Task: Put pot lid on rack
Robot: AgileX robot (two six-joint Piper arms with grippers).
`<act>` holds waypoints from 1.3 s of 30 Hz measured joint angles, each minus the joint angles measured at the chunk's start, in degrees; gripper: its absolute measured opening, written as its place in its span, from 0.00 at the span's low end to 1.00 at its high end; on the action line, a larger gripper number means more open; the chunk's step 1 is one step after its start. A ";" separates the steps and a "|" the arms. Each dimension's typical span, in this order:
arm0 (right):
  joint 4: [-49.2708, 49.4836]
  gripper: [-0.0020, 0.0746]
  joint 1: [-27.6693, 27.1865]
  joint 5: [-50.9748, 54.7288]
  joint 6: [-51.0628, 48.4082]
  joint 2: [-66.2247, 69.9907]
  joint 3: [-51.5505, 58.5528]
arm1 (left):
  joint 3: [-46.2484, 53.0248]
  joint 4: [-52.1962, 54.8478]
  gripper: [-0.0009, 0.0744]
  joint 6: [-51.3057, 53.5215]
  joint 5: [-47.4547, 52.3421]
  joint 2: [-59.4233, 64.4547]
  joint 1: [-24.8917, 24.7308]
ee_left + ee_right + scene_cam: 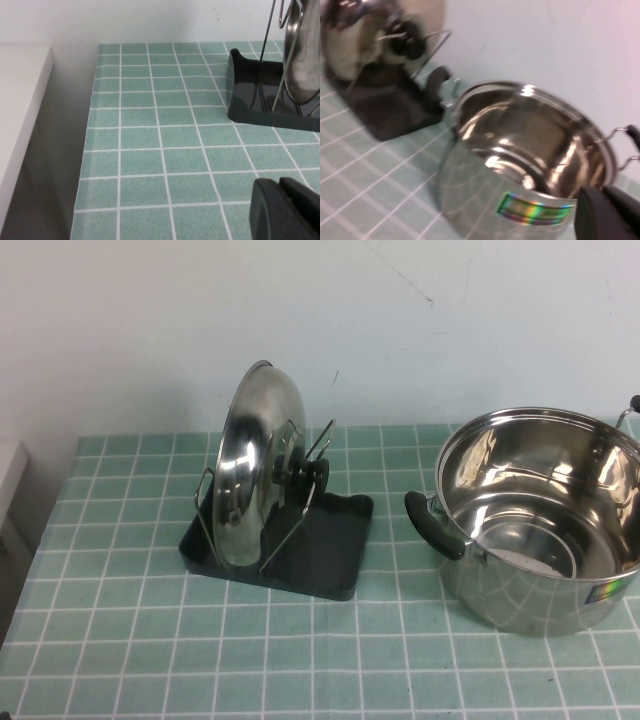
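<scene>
The pot lid, shiny steel with a black knob, stands on edge between the wire loops of the dark plastic rack at the table's middle left. No arm shows in the high view. In the left wrist view my left gripper is shut and empty, low over the tiles on the near side of the rack, with the lid's edge above the rack. In the right wrist view my right gripper is shut and empty, beside the pot, with the lid and rack beyond.
The open steel pot with black side handles stands at the right, a hand's width from the rack; it also shows in the right wrist view. A white surface borders the table's left edge. A wall runs behind.
</scene>
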 joint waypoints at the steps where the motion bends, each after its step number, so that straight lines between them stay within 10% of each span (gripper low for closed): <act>1: -0.14 0.02 -2.93 -3.41 -0.10 -1.51 1.93 | 0.00 0.00 0.01 0.00 0.00 0.00 0.00; 11: -0.40 0.02 -26.03 -19.19 -0.35 -9.38 20.07 | 0.00 0.00 0.01 0.00 0.00 0.00 0.00; 39: 8.62 0.02 -30.67 -10.31 -1.34 -9.81 21.51 | 0.00 -0.03 0.01 -0.17 0.02 0.00 0.00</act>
